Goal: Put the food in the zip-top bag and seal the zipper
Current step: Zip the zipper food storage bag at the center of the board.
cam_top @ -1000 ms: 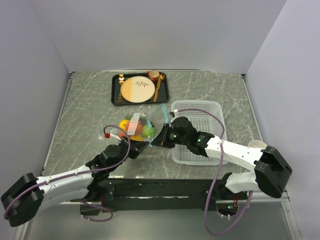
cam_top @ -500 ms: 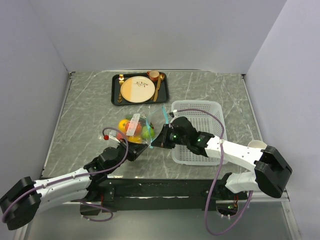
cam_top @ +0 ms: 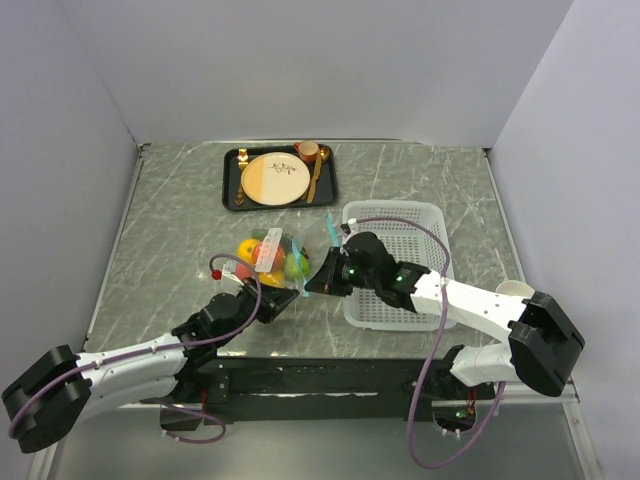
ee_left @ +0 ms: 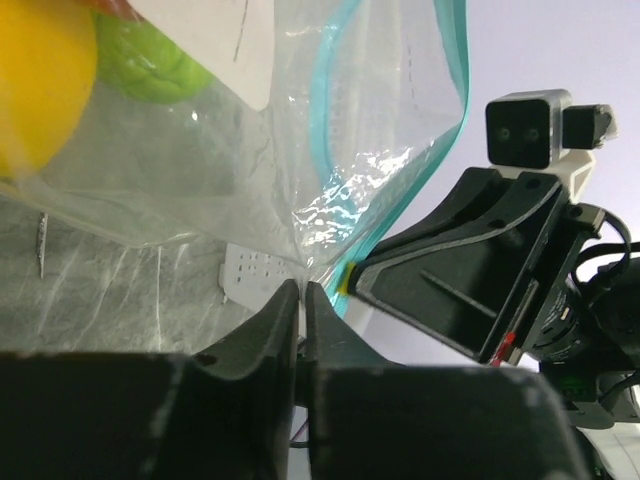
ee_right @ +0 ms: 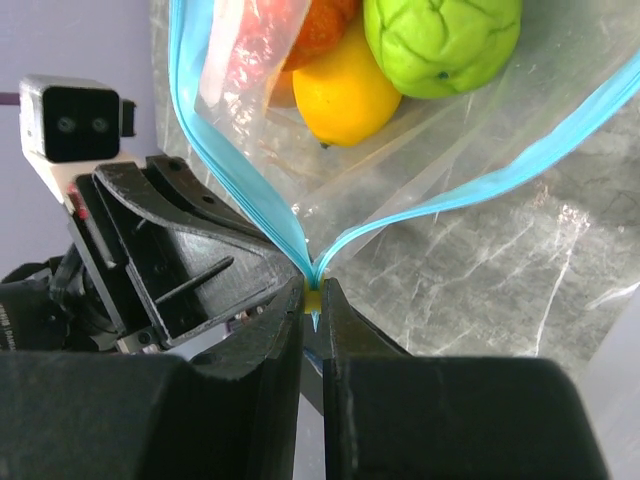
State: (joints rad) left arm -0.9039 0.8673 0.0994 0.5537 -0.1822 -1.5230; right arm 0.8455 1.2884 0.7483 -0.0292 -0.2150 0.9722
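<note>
- Top external view: the zip-top bag (cam_top: 285, 262) lies near the middle of the marble table (cam_top: 170, 230), bulging with the food (cam_top: 250, 250).
- At the bag's 5 o'clock corner sits the right gripper (cam_top: 312, 286). The left gripper (cam_top: 290, 298) is at its 6 o'clock, and the two are just beside each other.
- Right wrist view: the right jaws are pressed together on the end of the zipper (ee_right: 275, 228), with a small yellow tab (ee_right: 313, 298) between the tips.
- From that pinch the two blue tracks fork apart toward 11 and 2 o'clock, so the mouth gapes.
- Inside the film, a lime (ee_right: 440, 40) shows at 1 o'clock with a lemon (ee_right: 340, 95) touching it and something orange above.
- Left wrist view: the left jaws stand a thin slit apart, just under the bag's lower edge. Whether they nip the film I cannot tell.
- A white basket (cam_top: 395, 206) stands at the bag's 3 o'clock.
- A black tray (cam_top: 330, 195) carrying a plate (cam_top: 272, 178) is at 12 o'clock.
</note>
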